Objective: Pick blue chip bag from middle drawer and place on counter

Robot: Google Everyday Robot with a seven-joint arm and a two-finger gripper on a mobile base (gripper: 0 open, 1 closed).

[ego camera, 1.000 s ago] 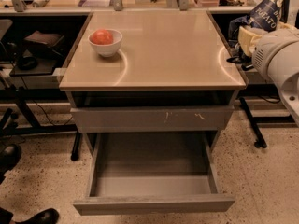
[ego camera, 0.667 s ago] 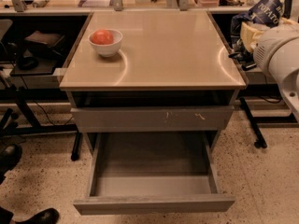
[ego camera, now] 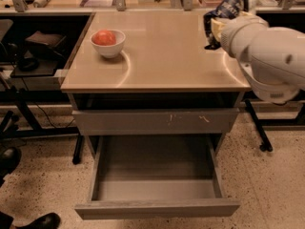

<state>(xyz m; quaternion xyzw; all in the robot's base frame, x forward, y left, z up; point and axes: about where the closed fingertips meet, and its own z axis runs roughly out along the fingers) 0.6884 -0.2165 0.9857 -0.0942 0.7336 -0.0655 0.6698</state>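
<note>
**Bag Aloft Over the Far Right Corner**

Grips the blue chip bag (ego camera: pixel 229 6) in the tool (ego camera: pixel 208 34), closed on it by all appearance, foil standing up beside the white arm (ego camera: pixel 267 51). Hovers over the far right corner of the worktop (ego camera: pixel 167 56), presumably for a set-down on bare surface, well apart from the white bowl (ego camera: pixel 108 46). Holds a single reddish round fruit (ego camera: pixel 104 37) in that bowl. Leaves the middle drawer (ego camera: pixel 157 208) pulled fully out with nothing inside, probably for reach from above. Keeps the scuffed grey front panel (ego camera: pixel 143 122) above it shut.
</note>
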